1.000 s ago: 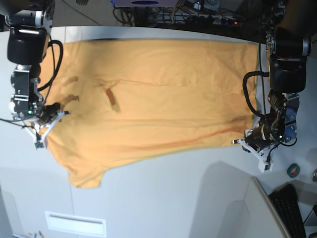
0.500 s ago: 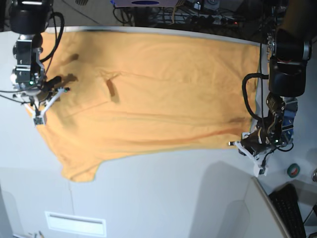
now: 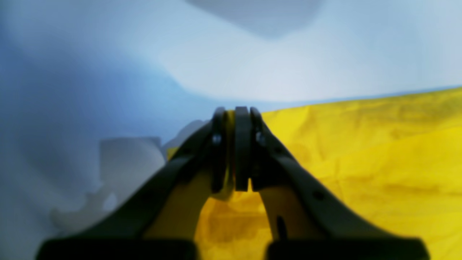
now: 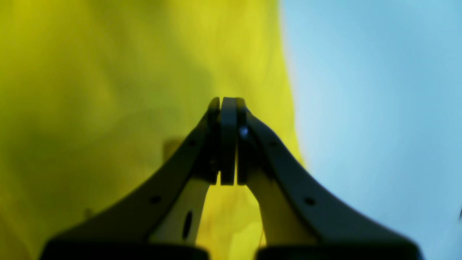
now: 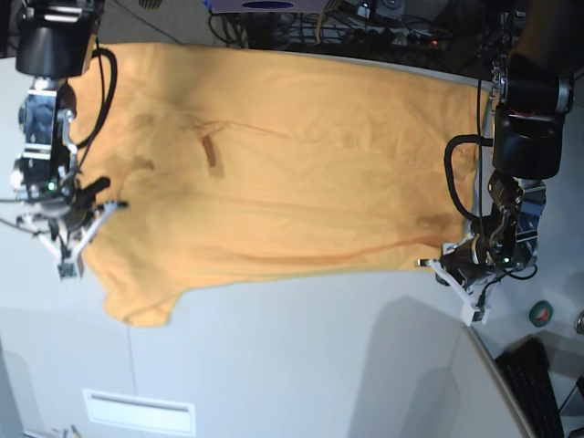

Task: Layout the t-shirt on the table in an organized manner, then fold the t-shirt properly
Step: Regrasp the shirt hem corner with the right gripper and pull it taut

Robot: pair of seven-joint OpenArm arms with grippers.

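The orange-yellow t-shirt (image 5: 292, 173) lies spread wide across the light-grey table (image 5: 301, 365), with a sleeve hanging toward the front left and a small dark mark (image 5: 211, 152) near the left. My right gripper (image 5: 91, 212) is at the shirt's left edge. In the right wrist view it (image 4: 227, 103) is shut on the cloth (image 4: 108, 90). My left gripper (image 5: 445, 265) is at the shirt's front right corner. In the left wrist view it (image 3: 236, 112) is shut on the shirt's edge (image 3: 361, 155), with bare table (image 3: 252, 54) beyond.
A slanted grey panel (image 5: 488, 383) and a black keyboard (image 5: 538, 388) sit at the front right, with a tape roll (image 5: 541, 314) beside them. A white slotted plate (image 5: 139, 412) lies at the front left. Cables (image 5: 365, 23) run behind the table.
My right gripper has swung toward the far edge and back toward the front, dragging the shirt's left side. The shirt's far edge has shifted. My left gripper has crept slightly left.
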